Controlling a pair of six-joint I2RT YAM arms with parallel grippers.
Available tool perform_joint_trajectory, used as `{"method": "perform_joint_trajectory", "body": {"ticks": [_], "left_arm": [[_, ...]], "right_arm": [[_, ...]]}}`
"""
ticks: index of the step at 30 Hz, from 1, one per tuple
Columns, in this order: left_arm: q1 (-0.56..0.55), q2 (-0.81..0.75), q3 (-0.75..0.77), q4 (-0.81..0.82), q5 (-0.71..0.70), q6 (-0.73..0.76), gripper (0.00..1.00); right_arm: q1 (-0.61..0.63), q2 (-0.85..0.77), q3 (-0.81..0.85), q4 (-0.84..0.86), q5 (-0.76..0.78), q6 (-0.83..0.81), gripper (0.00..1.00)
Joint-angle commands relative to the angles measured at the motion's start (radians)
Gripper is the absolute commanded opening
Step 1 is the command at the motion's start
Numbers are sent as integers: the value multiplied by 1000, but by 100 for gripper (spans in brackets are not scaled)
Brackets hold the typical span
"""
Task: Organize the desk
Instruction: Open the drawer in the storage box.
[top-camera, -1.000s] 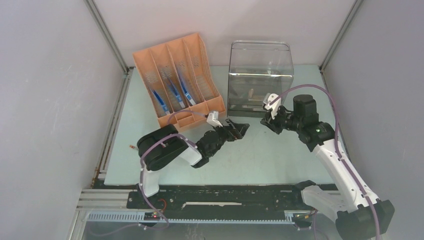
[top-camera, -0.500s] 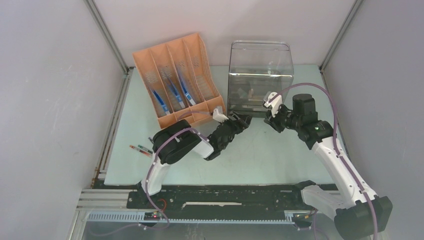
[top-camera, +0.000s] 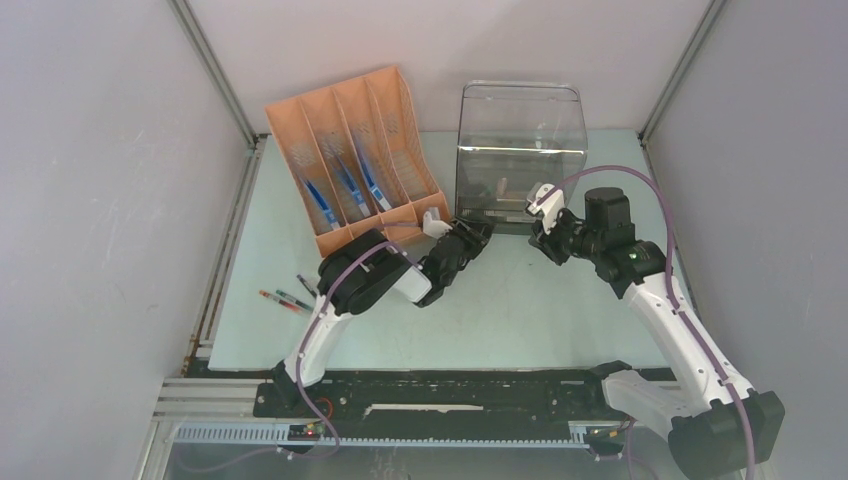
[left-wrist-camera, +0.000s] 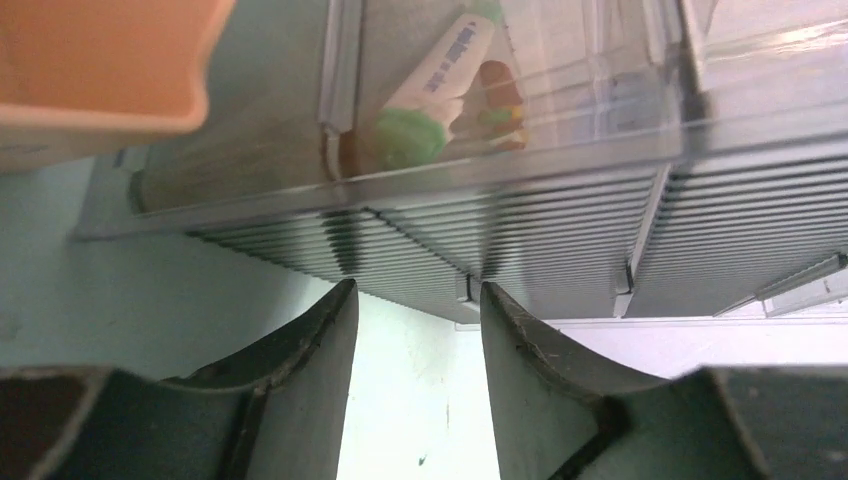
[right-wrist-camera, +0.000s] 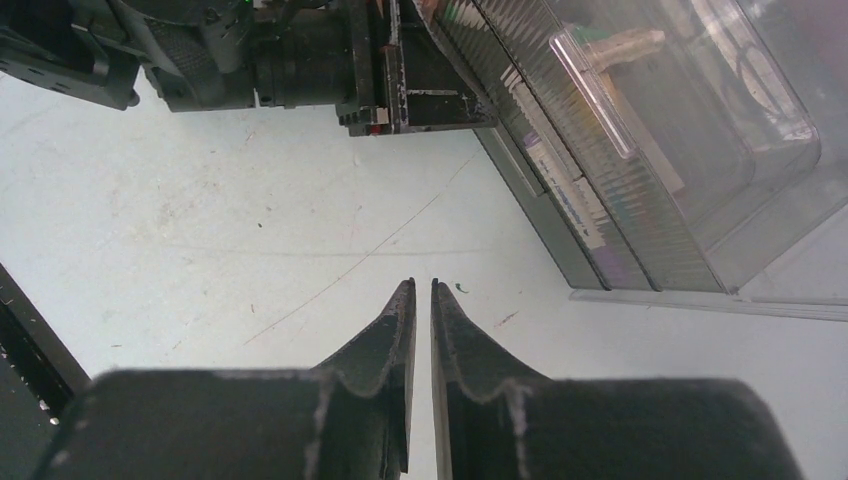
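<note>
The left gripper (top-camera: 478, 233) has moved forward to the clear box (top-camera: 520, 150), its jaws narrowing. The arm's swing has uncovered pens (top-camera: 285, 297) lying at the left.

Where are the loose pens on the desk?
Top view: the loose pens lie on the desk near its left edge, toward the front. They are just left of the left arm and in front of the orange organizer.

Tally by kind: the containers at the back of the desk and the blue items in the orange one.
Orange slotted rack: 1
Clear drawer box: 1
Blue pen-like items in the rack: 3
Total: 5
</note>
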Motion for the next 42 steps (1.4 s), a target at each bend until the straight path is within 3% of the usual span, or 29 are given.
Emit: {"method": "perform_joint_trajectory", "body": {"ticks": [1,14,24,40,42], "left_arm": [[10,20,52,15,25,-25,51],[14,60,91,74,53,-33,41],[20,82,74,97,71,-71,0],[-57,-43,-280,321,107,-98,0],[-63,-60,-315,326,111,-102,6]], "right_arm": [[-4,-4,28,9,5,-2,17],[-4,-5,28,5,1,-6,16],[-4,-4,27,2,-7,-11,16],[-4,-5,27,0,-13,-14,16],[-4,-4,27,-2,-13,-14,16]]}}
